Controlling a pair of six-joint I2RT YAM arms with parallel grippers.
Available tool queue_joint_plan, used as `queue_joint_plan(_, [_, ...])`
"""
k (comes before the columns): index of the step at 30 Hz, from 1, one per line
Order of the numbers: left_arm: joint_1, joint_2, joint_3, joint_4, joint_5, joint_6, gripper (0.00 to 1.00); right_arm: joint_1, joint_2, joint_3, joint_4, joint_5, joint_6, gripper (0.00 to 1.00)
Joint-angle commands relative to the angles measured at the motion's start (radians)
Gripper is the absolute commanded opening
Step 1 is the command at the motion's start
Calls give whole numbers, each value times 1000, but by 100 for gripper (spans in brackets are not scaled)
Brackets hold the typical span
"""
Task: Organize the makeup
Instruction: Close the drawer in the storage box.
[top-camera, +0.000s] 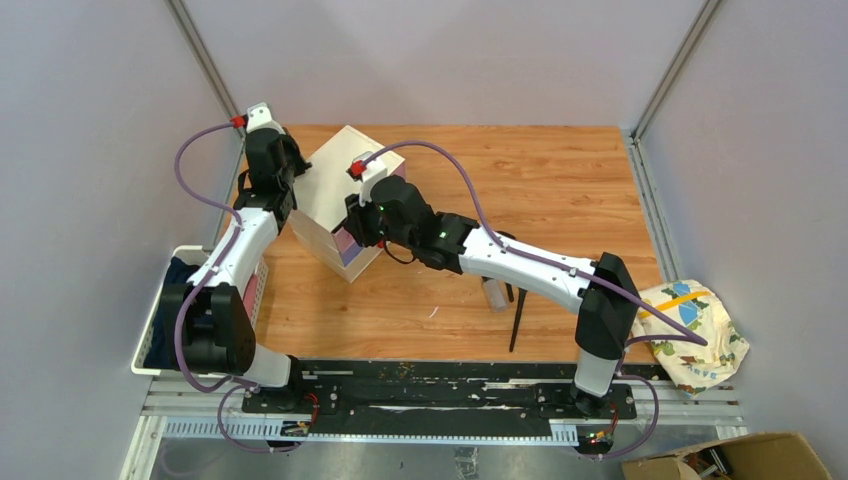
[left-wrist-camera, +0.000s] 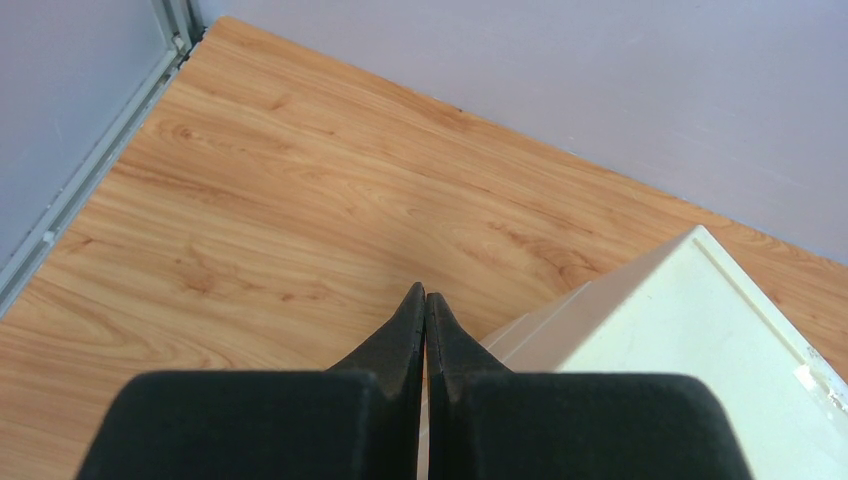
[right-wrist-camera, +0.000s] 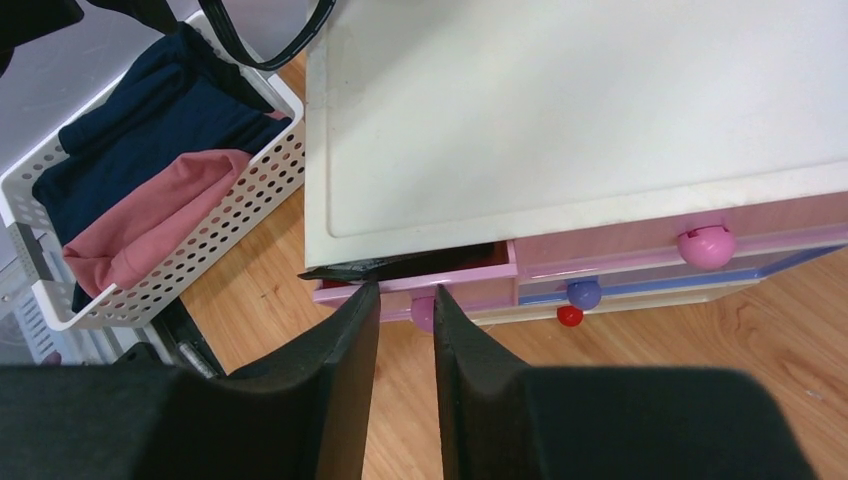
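Observation:
A slim black-handled brush (top-camera: 517, 322) and a small pale bottle (top-camera: 494, 294) lie on the wood table under my right arm. The cream box (top-camera: 335, 190) stands at the back left. My right gripper (right-wrist-camera: 405, 292) is at its top left drawer (right-wrist-camera: 470, 285), which is slightly ajar with a black item (right-wrist-camera: 400, 266) poking out. The jaws are a little apart on either side of the purple knob (right-wrist-camera: 422, 315), not clamped on it. My left gripper (left-wrist-camera: 426, 293) is shut and empty, beside the box's (left-wrist-camera: 690, 340) far left side.
A white perforated basket (top-camera: 150, 360) with dark blue and pink cloth sits off the table's left edge; it also shows in the right wrist view (right-wrist-camera: 180, 260). A patterned cloth bag (top-camera: 695, 335) lies at the right. Grey walls enclose the table.

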Motion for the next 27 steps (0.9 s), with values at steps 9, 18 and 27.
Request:
queue_joint_plan(9, [-25,0,-54,-108,54,-10,0,2,3,-74,5,-25,35,32])
queue_joint_plan(18, [-25,0,-53,-109,51,-7,0,-14,-14,-172,153,-28,64,40])
queue_joint_plan(27, [-25,5,-56,-109,50,-4,0,-46,-36,-280,304,-79,75,41])
